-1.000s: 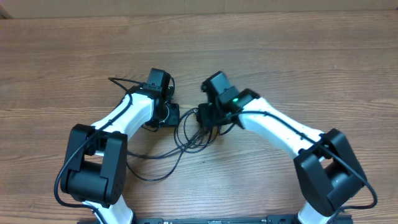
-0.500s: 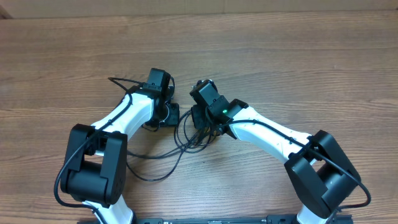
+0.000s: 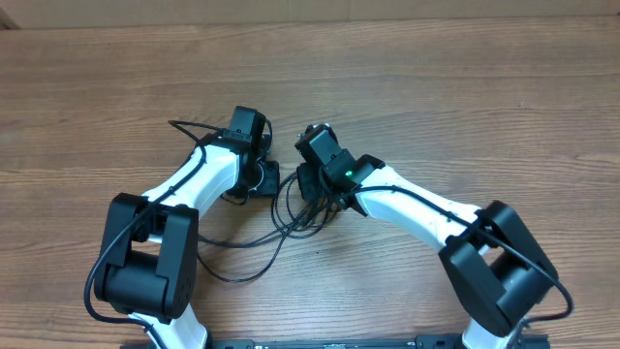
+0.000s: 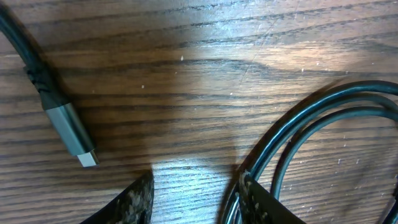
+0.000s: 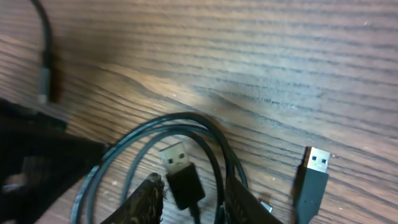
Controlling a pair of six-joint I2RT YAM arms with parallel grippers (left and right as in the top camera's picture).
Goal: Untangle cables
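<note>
Right hand (image 5: pixel 191 198), half-spread over the cables (image 5: pixel 185 180), farther left than before; left hand (image 4: pixel 197 191) half-spread, unmoved.

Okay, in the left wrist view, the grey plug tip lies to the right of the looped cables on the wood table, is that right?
Not quite. The left wrist view shows the grey plug tip lying to the left of the looped cables, not the right. It is apart from them, on the wood table.
</note>
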